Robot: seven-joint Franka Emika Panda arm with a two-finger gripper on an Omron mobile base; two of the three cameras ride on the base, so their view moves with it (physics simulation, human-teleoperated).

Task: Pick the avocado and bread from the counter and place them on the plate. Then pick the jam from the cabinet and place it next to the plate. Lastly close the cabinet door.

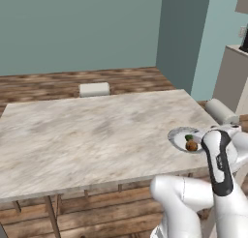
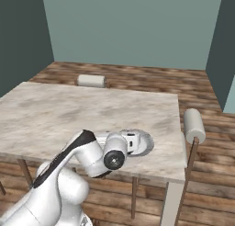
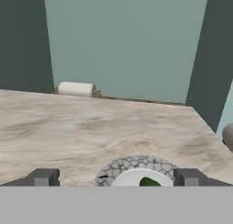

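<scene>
The white plate (image 1: 177, 136) lies near the right front edge of the marble counter (image 1: 87, 130). On it sit the dark green avocado (image 1: 189, 137) and, just in front of it, the brown bread (image 1: 192, 146). In the hand view my gripper (image 3: 116, 177) is open, its fingertips (image 3: 43, 177) spread wide low over the plate (image 3: 136, 166), nothing between them. A bit of the avocado (image 3: 148, 182) shows near the plate's middle. In the right base view my forearm covers much of the plate (image 2: 146, 144). The jam is out of view.
A chair's white backrest (image 1: 94, 89) stands at the counter's far side, and another chair (image 2: 193, 121) stands by the right end. A grey-beige cabinet unit (image 1: 232, 77) is at the far right. Wooden floor surrounds the counter.
</scene>
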